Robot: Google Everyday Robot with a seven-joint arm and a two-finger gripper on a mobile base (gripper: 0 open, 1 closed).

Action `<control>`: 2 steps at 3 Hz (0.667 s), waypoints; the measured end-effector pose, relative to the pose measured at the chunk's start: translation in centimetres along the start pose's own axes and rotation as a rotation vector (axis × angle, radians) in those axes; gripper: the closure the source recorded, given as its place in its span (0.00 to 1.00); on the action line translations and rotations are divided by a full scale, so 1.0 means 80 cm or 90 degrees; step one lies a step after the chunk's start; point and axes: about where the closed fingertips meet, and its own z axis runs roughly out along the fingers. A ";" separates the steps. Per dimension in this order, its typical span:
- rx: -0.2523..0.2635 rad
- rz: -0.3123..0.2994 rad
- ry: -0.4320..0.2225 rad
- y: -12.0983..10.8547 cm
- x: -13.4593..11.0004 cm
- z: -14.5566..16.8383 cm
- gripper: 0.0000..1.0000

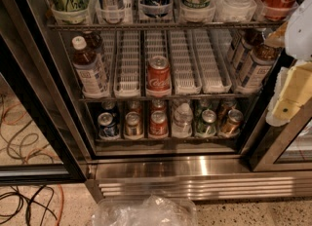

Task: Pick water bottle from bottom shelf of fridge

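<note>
While the water bottle (183,119) is standing at the front of the bottom shelf (165,139), between a red can (158,122) and a green can (206,122), the tool (288,93) is hanging at the right edge of the fridge (195,166), higher than that shelf and well apart from the bottle. It is released, not clenched. The approach looks to be only starting; the next move is calling for lowering, swinging left and reaching in squarely without nudging either can.
</note>
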 end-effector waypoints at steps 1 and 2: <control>0.007 0.001 -0.003 0.000 -0.001 -0.004 0.00; 0.036 0.005 -0.036 0.000 -0.006 0.000 0.00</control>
